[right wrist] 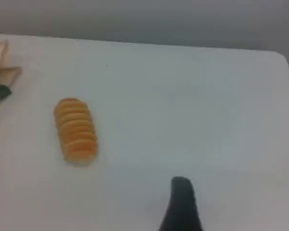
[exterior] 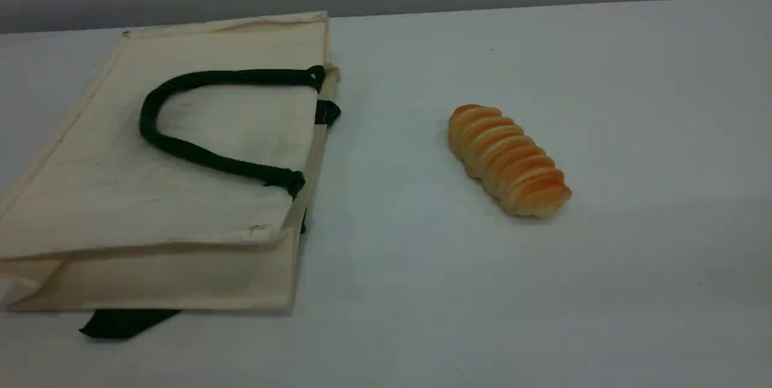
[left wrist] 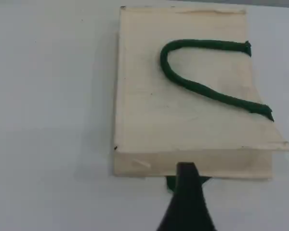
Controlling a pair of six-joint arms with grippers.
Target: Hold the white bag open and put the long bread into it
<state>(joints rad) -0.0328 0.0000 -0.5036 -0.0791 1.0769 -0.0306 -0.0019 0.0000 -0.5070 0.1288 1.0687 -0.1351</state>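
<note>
Long bread (exterior: 508, 160) lies flat, long axis running far-left to near-right.

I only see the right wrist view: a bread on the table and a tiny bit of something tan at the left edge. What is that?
Observer: That is the corner of a white bag, lying flat on its side on the table.
Operator: Does it have handles?
Observer: Yes, a dark green handle rests looped on its top face.
Operator: Is the bread inside it?
Observer: No, the bread lies apart, to the right of the bag's mouth.
Operator: Is the other gripper holding the bag?
Observer: No, the left gripper is above it, holding nothing.
</note>
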